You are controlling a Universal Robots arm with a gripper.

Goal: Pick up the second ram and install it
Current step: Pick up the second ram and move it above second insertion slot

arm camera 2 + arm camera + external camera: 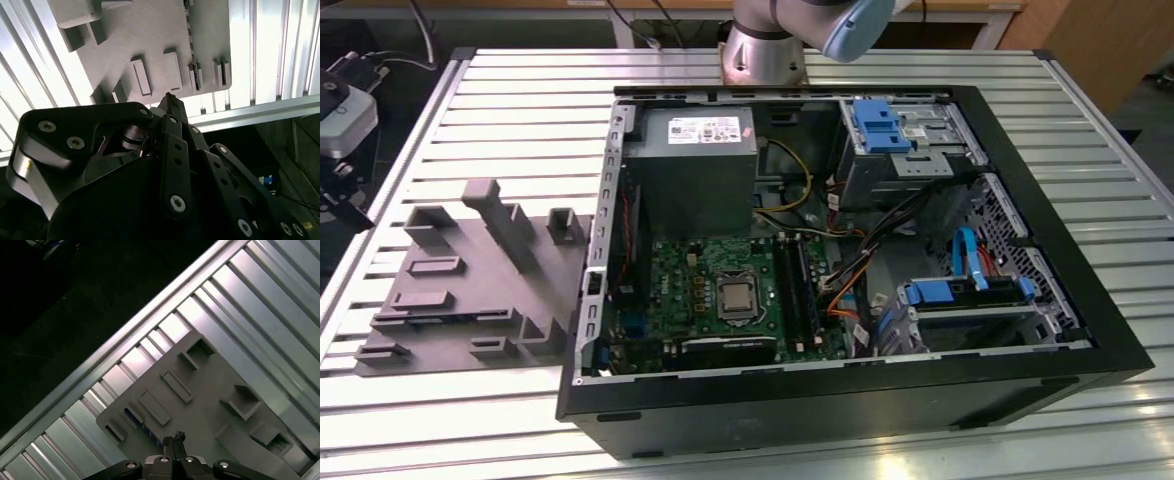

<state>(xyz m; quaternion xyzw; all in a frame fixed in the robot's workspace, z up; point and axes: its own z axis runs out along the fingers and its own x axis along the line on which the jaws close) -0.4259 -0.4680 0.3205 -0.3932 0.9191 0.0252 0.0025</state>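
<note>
First wrist view: gripper (176, 438) hovers over grey fixture (210, 390), fingertips pinched together, holding nothing; second ram (139, 423) sits in its fixture slot, so neither pick nor install looks done.

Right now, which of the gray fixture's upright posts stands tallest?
The middle post of the gray fixture: it rises above the post on the exterior view's left and the post on its right.
</note>
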